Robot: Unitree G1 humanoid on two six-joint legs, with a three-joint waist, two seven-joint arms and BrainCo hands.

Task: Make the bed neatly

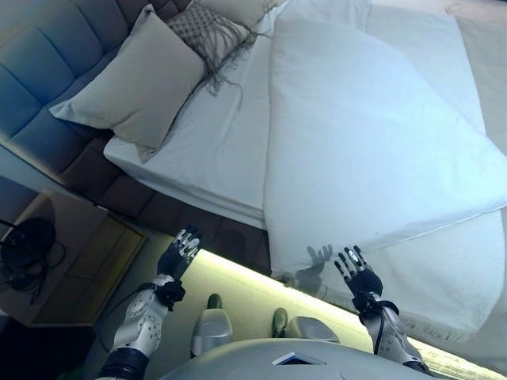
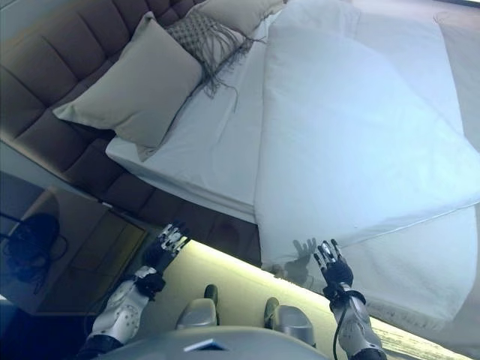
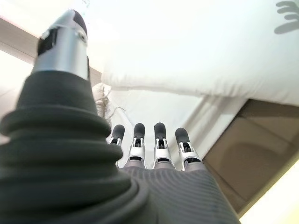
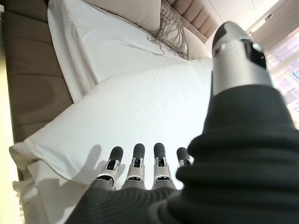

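Note:
A bed with a white sheet (image 1: 222, 134) lies before me, its white duvet (image 1: 372, 142) folded back and covering the right part, one corner hanging over the near edge. A beige pillow (image 1: 139, 79) leans on the padded headboard (image 1: 47, 87) at the left, with a fringed patterned cushion (image 1: 207, 32) behind it. My left hand (image 1: 179, 253) hovers open by the bed's brown side, holding nothing. My right hand (image 1: 358, 273) is open too, just short of the duvet's hanging edge (image 4: 42, 154), its shadow falling on the cloth.
A nightstand (image 1: 75, 257) with a dark round object (image 1: 28, 241) stands at the lower left beside the headboard. A lit strip (image 1: 261, 285) runs along the bed's base. A second pillow (image 1: 238, 9) lies at the top.

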